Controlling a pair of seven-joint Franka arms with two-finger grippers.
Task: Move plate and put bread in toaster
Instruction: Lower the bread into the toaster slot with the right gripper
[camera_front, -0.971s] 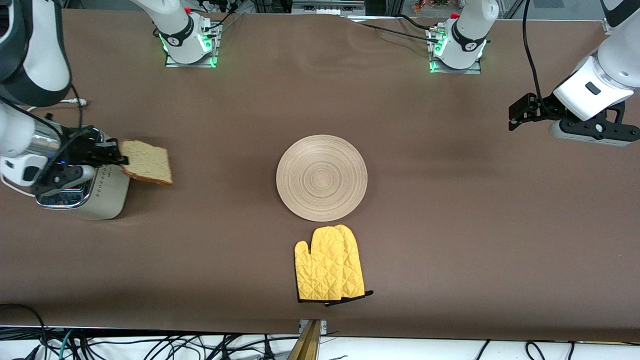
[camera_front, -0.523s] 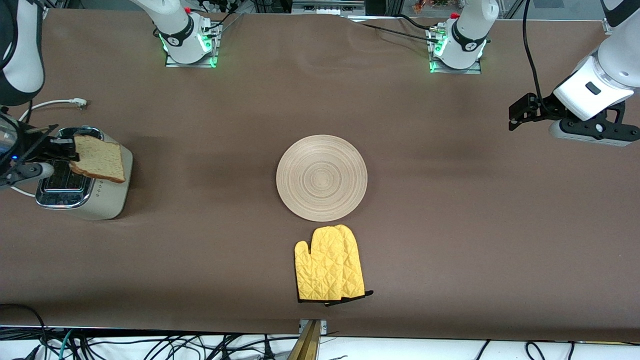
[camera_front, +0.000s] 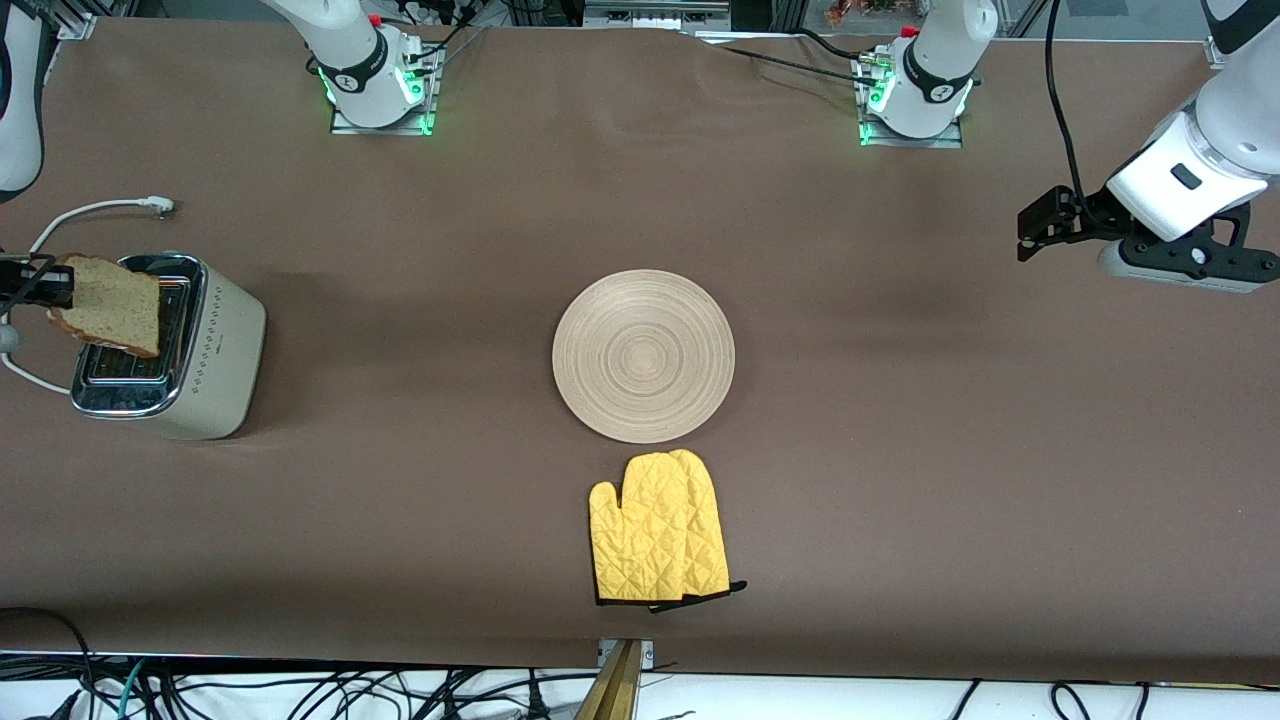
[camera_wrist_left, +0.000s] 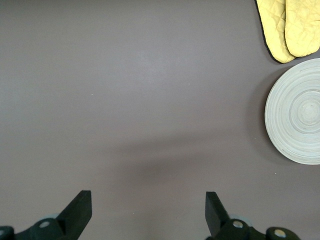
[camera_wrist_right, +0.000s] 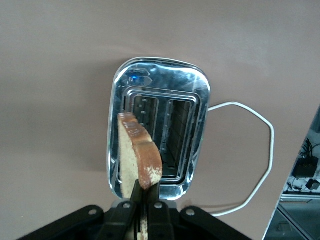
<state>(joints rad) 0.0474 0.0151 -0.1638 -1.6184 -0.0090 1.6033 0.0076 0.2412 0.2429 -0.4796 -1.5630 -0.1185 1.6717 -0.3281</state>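
Observation:
My right gripper (camera_front: 40, 287) is shut on the bread (camera_front: 108, 304), a brown speckled slice held on edge over the toaster (camera_front: 205, 355). The cream toaster with its chrome top stands at the right arm's end of the table. In the right wrist view the gripper (camera_wrist_right: 148, 192) pinches the slice (camera_wrist_right: 136, 156) over the toaster (camera_wrist_right: 195, 95), above one of its two slots. The round wooden plate (camera_front: 643, 355) lies at the table's middle; it also shows in the left wrist view (camera_wrist_left: 297, 117). My left gripper (camera_front: 1040, 228) waits open and empty, in the air over the left arm's end of the table, its fingers (camera_wrist_left: 77, 212) wide apart.
A yellow oven mitt (camera_front: 657, 541) lies nearer to the front camera than the plate, close to its rim. The toaster's white cord (camera_front: 90, 212) runs from it toward the robots' bases. The mitt also shows in the left wrist view (camera_wrist_left: 290, 27).
My right gripper carried the bread from beside the toaster to over its chrome top, toward the right arm's end of the table. The left arm has not moved.

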